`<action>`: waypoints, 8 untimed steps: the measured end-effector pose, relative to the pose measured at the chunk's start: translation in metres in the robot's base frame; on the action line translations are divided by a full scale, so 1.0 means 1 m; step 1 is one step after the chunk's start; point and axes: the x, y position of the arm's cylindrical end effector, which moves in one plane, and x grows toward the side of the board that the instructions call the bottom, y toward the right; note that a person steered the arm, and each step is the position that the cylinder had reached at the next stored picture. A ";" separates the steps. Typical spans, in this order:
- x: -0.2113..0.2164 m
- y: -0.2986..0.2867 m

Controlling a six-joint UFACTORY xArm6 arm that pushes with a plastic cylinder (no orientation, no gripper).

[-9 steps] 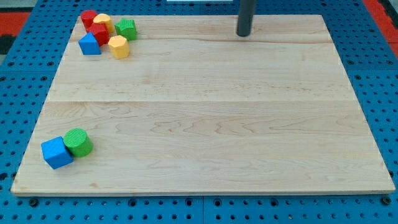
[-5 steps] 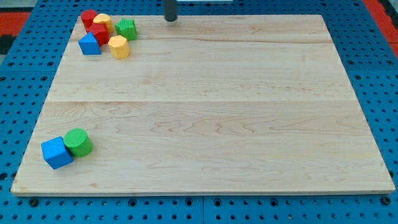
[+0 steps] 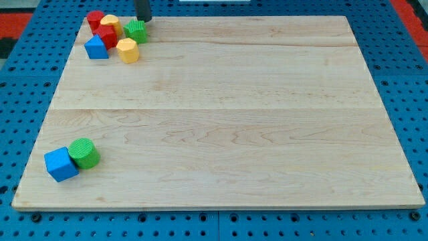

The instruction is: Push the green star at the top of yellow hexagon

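Right at the board's top edge, near the top-left corner, my tip (image 3: 144, 19) stood just above and to the right of the green star (image 3: 136, 30), close enough that I could not tell whether it touched. Being a bare rod, it had nothing to open or close and held nothing; it could only shove.

Going near to far: by the bottom-left corner sat a blue cube (image 3: 60, 164) with a green cylinder (image 3: 84, 152) pressed against its upper right side. They looked like bystanders, well apart from anything the task concerned. The broad middle of the wooden board (image 3: 234, 114) separated them from the far cluster.

Up in the top-left corner the rest were bunched. Nearest the viewer were a blue triangular block (image 3: 96, 47) and, to its right, the yellow hexagon (image 3: 127, 50). Behind them sat a red block (image 3: 105, 35) whose shape I could not make out, then a second yellow block (image 3: 110, 24) and another red one (image 3: 95, 19) at the very corner.

The green star lay just above and slightly right of the yellow hexagon, near it but seemingly not touching. I judged the rod had been put on the star's far side so a short push toward the view's bottom and slightly left would settle it squarely above the hexagon. The crowding meant a heavy shove might knock the neighbours.
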 end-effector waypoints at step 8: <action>0.000 0.022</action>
